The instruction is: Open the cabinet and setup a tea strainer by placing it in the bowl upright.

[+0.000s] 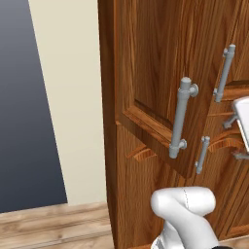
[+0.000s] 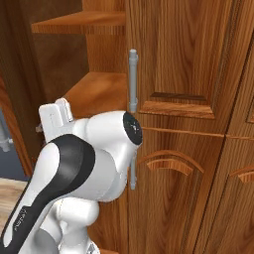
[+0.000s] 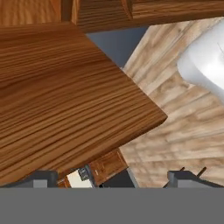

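We are holding the gripper with jaws spread wide and empty beside the cabinet, its door ajar. Strainer and bowl unseen. Risk: the hand clipping the shelf while reaching in.

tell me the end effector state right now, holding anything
End effector: open, fingertips spread wide in the hand view, nothing held between them; it sits by the edge of a wooden cabinet panel.

We note even, bright rendered light, no blur or edge distortion. Soft sheen on the cabinet wood and its grey handle; shelf recess darker; shadows faint.
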